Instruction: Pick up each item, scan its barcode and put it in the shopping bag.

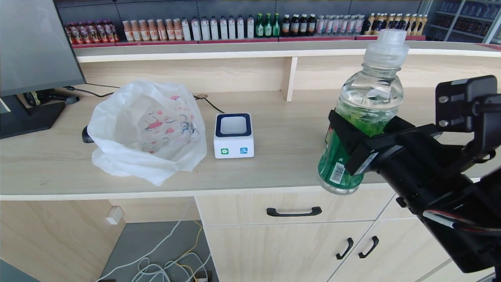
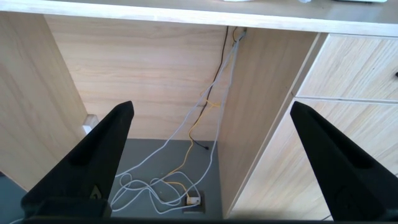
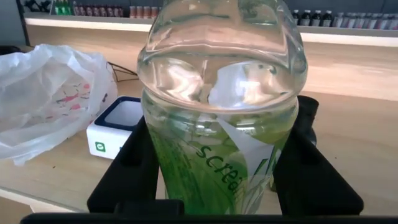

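While the right gripper (image 1: 368, 131) is clamping the clear green-labelled plastic bottle (image 1: 370, 94) upright over the pale wooden counter's (image 1: 274, 164) edge, right of the white box scanner (image 1: 233, 135), its sideways-facing barcode (image 1: 337, 172) is risking going unread.

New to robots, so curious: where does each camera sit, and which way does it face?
Head view: on the head, facing down at the counter, bag and scanner; right gripper holds the bottle at right.
Left wrist view: on the left wrist, low, facing cables under the counter; open left gripper frames it.
Right wrist view: on the right wrist, facing the bottle in its gripper, bag and scanner beyond.
Shared: head and right wrist views both show bottle, bag, scanner.
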Available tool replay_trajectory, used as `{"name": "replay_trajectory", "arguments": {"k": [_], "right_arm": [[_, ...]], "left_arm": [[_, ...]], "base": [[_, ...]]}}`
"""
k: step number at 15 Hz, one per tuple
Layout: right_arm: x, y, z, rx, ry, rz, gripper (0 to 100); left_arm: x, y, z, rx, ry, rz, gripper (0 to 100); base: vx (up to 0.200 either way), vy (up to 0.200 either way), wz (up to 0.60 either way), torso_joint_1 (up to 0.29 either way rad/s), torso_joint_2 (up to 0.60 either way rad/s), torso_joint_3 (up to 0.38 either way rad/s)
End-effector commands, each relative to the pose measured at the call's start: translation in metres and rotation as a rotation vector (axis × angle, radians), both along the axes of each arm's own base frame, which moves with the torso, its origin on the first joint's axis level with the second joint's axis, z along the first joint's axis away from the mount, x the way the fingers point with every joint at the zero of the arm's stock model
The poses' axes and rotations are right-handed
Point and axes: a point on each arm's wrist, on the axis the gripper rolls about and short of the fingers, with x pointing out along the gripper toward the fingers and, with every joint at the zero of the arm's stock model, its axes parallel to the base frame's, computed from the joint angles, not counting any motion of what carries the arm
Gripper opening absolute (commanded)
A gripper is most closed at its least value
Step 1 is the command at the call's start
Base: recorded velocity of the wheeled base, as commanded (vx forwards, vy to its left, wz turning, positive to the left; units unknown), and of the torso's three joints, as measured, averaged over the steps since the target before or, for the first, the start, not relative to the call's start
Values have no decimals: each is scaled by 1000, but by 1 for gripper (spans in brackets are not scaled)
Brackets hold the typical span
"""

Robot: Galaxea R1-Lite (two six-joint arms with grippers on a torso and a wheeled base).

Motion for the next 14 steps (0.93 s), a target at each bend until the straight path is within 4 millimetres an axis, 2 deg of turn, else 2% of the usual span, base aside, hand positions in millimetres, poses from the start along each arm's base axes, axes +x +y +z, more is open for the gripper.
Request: {"name": "replay_trajectory", "arguments": {"k": [1,8,12,14], "right_arm": [[1,0,3,11,-7,-2,0],[7,5,3,85,19,28,0],[10,9,-4,71,42,29,0],[16,15,1,86,25,28,0]], "left_arm": [[0,0,0,-2,0,1,100],[0,0,0,1,0,2,100],[0,0,0,-4,0,2,100],[0,0,0,-5,0,2,100]], "base": [[0,0,0,0,0,0],[0,200,0,2,2,2],[0,200,0,5,4,5],[0,200,0,0,2,2]]}}
